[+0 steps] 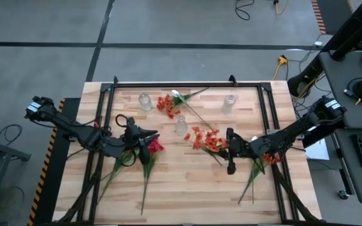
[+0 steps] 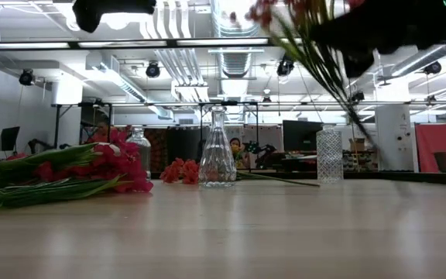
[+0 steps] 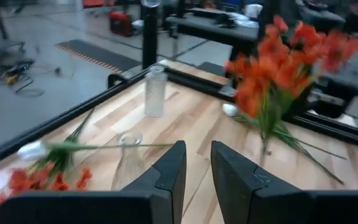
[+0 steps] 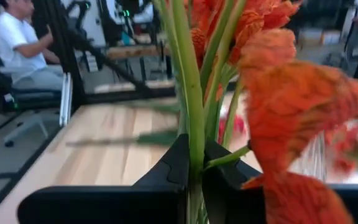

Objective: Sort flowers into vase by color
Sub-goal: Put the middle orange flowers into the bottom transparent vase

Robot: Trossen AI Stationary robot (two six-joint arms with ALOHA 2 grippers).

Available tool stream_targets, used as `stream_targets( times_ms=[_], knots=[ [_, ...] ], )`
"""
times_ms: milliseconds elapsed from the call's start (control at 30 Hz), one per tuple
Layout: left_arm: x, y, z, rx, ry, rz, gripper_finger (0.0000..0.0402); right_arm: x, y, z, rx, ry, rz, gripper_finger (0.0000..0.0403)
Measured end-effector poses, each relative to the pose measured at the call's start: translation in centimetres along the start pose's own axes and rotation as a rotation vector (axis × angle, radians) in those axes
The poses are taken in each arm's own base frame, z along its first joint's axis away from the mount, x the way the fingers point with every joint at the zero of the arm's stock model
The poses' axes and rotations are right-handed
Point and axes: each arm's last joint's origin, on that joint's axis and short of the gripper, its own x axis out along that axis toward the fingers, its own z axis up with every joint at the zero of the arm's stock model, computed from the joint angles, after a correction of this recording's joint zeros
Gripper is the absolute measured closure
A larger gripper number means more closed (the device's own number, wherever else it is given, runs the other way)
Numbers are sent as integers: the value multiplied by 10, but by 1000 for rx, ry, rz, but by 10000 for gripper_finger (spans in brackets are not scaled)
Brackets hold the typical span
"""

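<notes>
My right gripper [image 1: 229,150] is over the middle of the table, shut on an orange spray [image 1: 207,140] that shows high up in the low view [image 2: 316,46]. My left gripper [image 1: 144,135] hovers open above the red flowers [image 1: 154,147], touching nothing; these lie flat on the table [image 2: 103,167]. Three clear glass vases stand upright: a far-left vase [image 1: 144,100], a middle vase [image 1: 181,125] and a far-right vase [image 1: 229,103]. Loose orange blooms [image 1: 167,105] and a white flower [image 1: 180,95] lie between the far vases. My right gripper pinches the orange spray's green stems [image 4: 194,134] between its two fingers, several stems together, with the fingers lying across them. It comes roughly level from the table's right. The spray is lifted clear and tilted, its blooms [image 2: 273,12] high and its stem ends [image 2: 362,128] slanting down.
More green stems with orange blooms [image 1: 256,172] lie under the right arm near the table's right edge. A black frame [image 1: 175,84] rims the table. Bare wood [image 1: 187,188] shows toward the near edge. A seated person [image 4: 17,50] is beyond the table.
</notes>
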Motion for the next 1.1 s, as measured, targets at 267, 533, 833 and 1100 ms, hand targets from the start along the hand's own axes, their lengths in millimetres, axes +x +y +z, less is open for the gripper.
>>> stream_targets(
  times_ms=[267, 533, 833, 1100],
  knots=[
    [-9, -5, 31, 242, 16, -61, 342, 24, -4, 45, -103, -115, -33, 385],
    [-11, 3, 22, 437, 101, -27, 342, 47, -38, 92, -113, -255, 31, 385],
    [-26, 27, 20, 481, 231, -155, 342, 77, -91, 127, -110, -346, 23, 385],
    [-24, 30, 2, 454, 70, -293, 342, 104, -116, 146, -53, -411, -1, 385]
  ],
)
